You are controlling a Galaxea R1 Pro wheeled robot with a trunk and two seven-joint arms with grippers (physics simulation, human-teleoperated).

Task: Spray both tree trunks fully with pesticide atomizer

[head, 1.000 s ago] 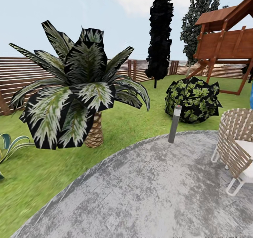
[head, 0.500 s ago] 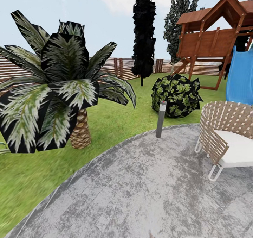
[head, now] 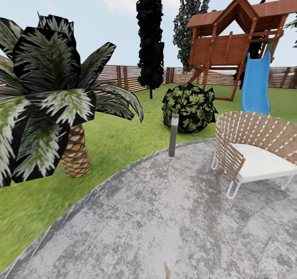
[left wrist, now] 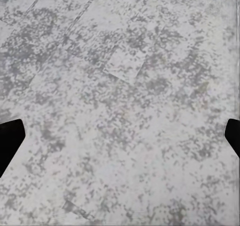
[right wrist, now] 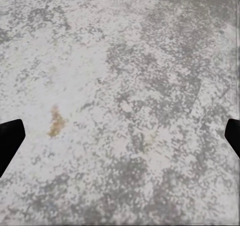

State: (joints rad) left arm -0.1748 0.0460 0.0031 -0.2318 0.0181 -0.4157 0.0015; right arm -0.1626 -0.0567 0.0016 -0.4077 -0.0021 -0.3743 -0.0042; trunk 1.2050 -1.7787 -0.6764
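My head had swung right: the palm (head: 62, 105) slid leftward, and most of the wicker chair (head: 251, 147) and the whole blue slide (head: 255, 85) came into sight. I was searching the garden; no atomizer showed. Both claws, left (left wrist: 120, 141) and right (right wrist: 120, 141), hung wide over grey paving (head: 165, 221).

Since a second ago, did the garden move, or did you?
I moved: my head camera swung right, so the palm, bollard light and woven chair slid left and the blue slide came into view. Nothing was grabbed or dropped; both grippers hang open over grey paving.
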